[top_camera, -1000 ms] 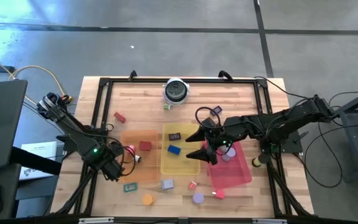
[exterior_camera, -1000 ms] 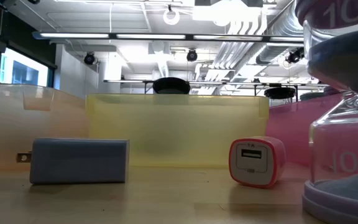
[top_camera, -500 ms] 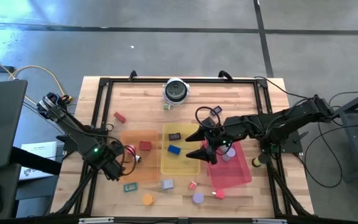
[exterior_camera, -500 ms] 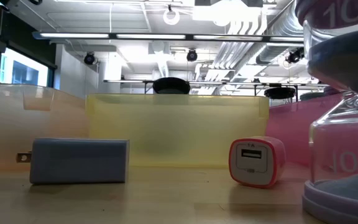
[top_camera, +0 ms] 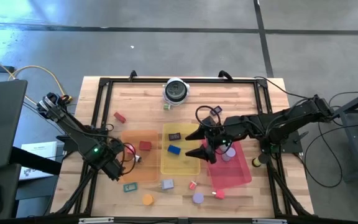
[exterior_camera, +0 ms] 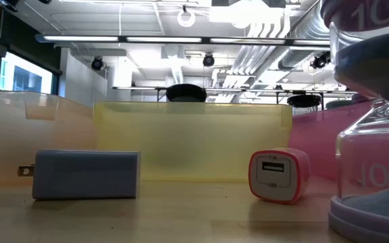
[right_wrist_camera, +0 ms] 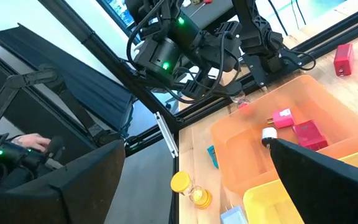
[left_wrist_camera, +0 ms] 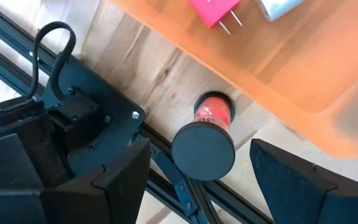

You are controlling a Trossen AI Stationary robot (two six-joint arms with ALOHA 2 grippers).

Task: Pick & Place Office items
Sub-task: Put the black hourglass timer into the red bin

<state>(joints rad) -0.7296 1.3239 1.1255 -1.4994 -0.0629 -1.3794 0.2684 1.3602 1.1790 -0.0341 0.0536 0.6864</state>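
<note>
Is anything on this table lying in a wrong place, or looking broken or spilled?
Nothing looks broken or spilled. One red piece with a black cap sits on bare wood outside the orange tray, between the left gripper's open fingers.

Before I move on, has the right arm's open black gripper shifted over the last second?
No. The right gripper stays over the yellow translucent tray's right edge.

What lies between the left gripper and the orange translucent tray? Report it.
A small red cylinder with a black cap, standing on bare wood short of the orange translucent tray; the left wrist view shows it.
</note>
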